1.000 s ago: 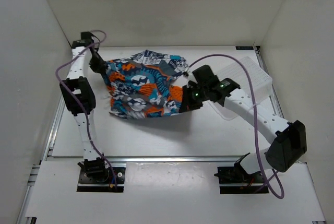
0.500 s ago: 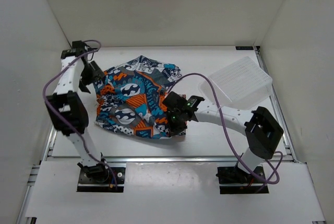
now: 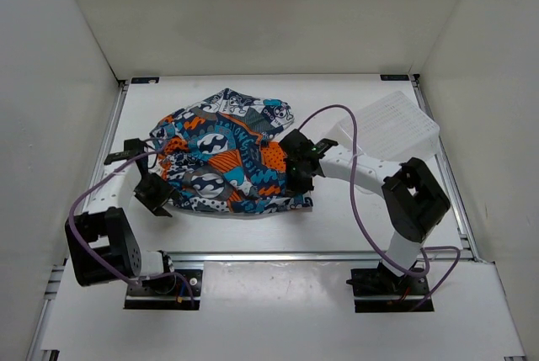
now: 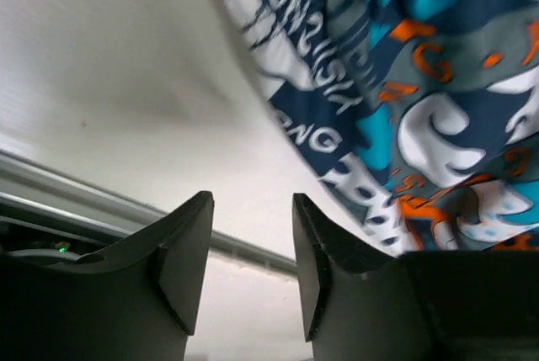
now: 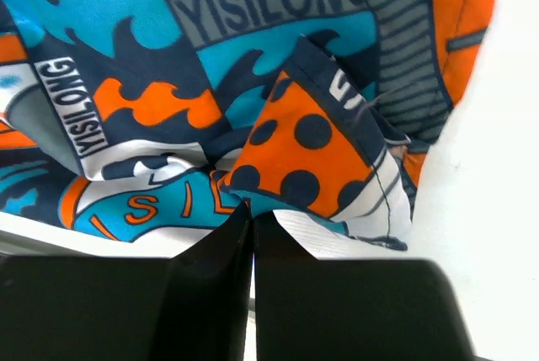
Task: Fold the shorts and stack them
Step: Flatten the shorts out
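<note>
On the white bench's point(image 3: 379, 209) middle-left, the soft orange-teal-navy patchwork shorts point(image 3: 223, 159) lie mid-fold. Your left gripper point(image 4: 251, 209) gapes empty beside them; your right gripper point(image 5: 251, 209), closed, seemingly pinches the hem. Next, grasp their left edge.

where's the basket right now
Top view: the basket lies at the far right corner of the table, right of the shorts.

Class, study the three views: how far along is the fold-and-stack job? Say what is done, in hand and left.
Done: little; the shorts lie bunched and rumpled on the table, no neat fold. In hand: the right gripper is shut, seemingly pinching a hem at the edge on its side; the left gripper is open, empty, beside the shorts' near-left edge. Left: flattening, folding, stacking.
</note>
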`<state>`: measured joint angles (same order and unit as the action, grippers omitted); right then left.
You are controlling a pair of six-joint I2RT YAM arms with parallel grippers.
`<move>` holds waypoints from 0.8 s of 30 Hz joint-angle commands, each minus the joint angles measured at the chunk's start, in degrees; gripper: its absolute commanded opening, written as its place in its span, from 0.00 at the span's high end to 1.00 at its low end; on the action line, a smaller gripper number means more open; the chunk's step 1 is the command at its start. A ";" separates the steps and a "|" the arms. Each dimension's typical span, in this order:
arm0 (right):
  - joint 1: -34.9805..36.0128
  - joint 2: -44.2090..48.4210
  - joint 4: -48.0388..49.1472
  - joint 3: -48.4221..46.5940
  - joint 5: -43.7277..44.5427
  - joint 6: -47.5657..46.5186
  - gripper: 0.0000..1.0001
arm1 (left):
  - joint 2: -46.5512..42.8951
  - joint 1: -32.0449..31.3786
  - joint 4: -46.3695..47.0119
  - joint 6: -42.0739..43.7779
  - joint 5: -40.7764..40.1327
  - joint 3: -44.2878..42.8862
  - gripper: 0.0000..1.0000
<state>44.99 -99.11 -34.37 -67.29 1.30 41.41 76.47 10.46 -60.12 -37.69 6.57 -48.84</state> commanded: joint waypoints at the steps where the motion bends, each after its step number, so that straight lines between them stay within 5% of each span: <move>1: 0.10 -0.38 1.32 -3.90 -1.82 -2.20 1.00 | 0.25 0.53 5.45 -3.96 -0.41 -0.73 0.46; 13: -0.43 0.93 1.94 -2.76 -2.44 -2.21 1.00 | 14.49 0.44 14.59 -5.72 -1.73 -0.29 0.38; 15: -0.96 1.46 1.94 -2.23 -2.44 -2.21 1.00 | 15.02 0.44 15.12 -6.42 -2.60 -0.29 0.43; 17: -1.57 2.08 1.94 -1.71 -2.44 -2.21 1.00 | 16.34 0.44 15.64 -6.43 -2.61 -0.99 0.58; 18: -1.57 2.08 2.46 -1.71 -2.44 -2.21 1.00 | 16.87 0.44 15.64 -6.43 -2.61 -1.78 0.89; 24: -4.21 3.13 1.68 -4.77 -2.44 -5.02 1.00 | 14.25 -0.18 12.40 -3.35 -2.00 -10.12 0.89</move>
<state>42.30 -98.94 -32.82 -69.23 -1.28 38.85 93.86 10.50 -48.75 -42.68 6.15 -53.25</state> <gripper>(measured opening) 0.002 0.134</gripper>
